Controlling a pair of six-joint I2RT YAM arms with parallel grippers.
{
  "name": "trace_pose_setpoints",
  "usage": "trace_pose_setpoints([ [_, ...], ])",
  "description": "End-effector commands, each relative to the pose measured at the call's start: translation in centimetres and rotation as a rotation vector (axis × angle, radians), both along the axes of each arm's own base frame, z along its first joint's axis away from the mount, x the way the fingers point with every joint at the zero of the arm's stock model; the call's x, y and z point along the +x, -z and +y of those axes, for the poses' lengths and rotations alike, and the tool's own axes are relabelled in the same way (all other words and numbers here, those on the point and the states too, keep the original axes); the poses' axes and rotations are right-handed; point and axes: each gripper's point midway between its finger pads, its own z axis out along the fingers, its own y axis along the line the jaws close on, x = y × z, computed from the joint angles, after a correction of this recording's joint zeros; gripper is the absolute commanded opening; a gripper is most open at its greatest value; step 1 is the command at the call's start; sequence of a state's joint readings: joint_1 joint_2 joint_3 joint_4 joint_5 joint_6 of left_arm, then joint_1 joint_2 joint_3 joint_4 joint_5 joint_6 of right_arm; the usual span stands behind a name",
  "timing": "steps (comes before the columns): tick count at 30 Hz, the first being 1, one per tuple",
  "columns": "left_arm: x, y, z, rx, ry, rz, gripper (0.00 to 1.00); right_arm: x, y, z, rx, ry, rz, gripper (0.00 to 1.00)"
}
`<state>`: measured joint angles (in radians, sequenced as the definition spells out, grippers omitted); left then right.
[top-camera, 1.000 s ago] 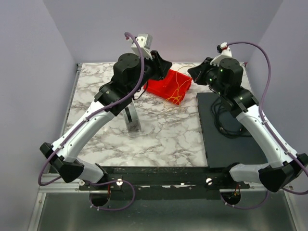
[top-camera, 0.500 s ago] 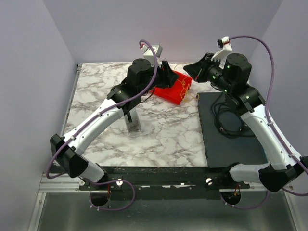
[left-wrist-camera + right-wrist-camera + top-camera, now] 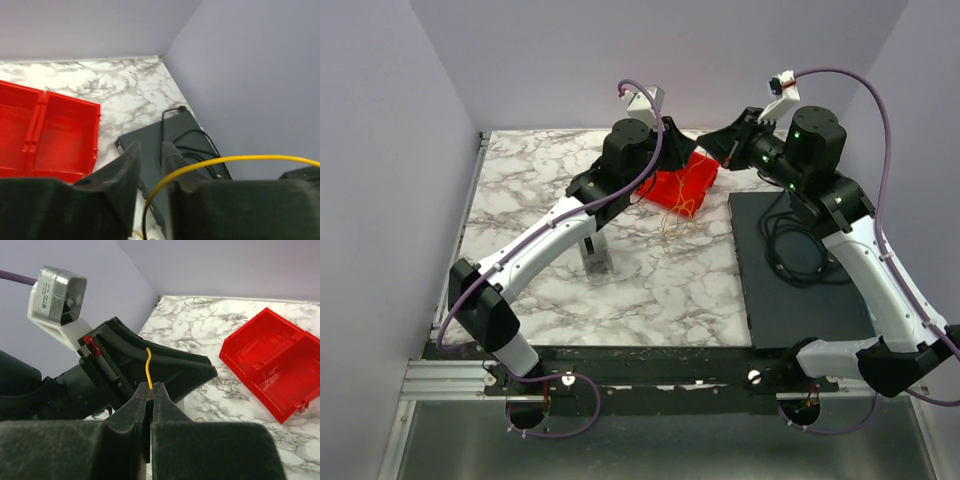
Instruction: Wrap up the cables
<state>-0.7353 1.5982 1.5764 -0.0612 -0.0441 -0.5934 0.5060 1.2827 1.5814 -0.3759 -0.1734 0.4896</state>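
Two claws raised tip to tip over the far side of the marble counter [image 3: 650, 280], just above a red two-compartment bin [image 3: 685, 185]. Fingers of the right claw [image 3: 150, 386] pressed together, pinching one yellow strand of the cables [image 3: 148, 365], a short end curling up above the tips; left claw [image 3: 150, 145] partly spread, the strand arching in from the right and dropping into the gap between its fingers. More thin loops lying on the counter just in front of the bin, beside a dark mat [image 3: 800, 300] bearing a black cord [image 3: 790, 250].
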Motion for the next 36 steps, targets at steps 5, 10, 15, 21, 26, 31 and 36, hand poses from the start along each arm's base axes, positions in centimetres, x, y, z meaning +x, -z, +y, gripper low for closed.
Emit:
trace_pose_setpoints([
  [5,2.0,-4.6,4.1,-0.006,-0.255,-0.115,0.0,1.0,3.3,-2.1,-0.091,0.132,0.051,0.01],
  [10,-1.1,-7.4,1.8,0.121,-0.064,-0.205,0.0,3.2,7.7,-4.3,-0.156,0.296,0.073,0.2],
  [15,-2.5,-7.5,0.7,0.14,0.005,-0.175,0.0,4.4,9.7,-2.8,-0.061,0.289,0.082,0.46],
  [21,-3.0,-7.4,1.3,0.148,-0.021,-0.126,0.0,4.2,9.4,-2.9,0.016,0.3,0.063,0.59],
  [26,-2.1,-6.6,2.8,0.18,-0.123,-0.059,0.0,0.9,7.2,-5.6,0.051,0.332,-0.033,0.67],
  [31,-1.8,-6.0,3.0,0.189,-0.159,-0.023,0.0,-2.3,5.9,-4.6,0.077,0.184,-0.122,0.72],
  [36,-1.8,-5.6,2.3,0.201,-0.151,-0.015,0.0,-2.0,5.2,-2.8,0.102,0.126,-0.161,0.79],
])
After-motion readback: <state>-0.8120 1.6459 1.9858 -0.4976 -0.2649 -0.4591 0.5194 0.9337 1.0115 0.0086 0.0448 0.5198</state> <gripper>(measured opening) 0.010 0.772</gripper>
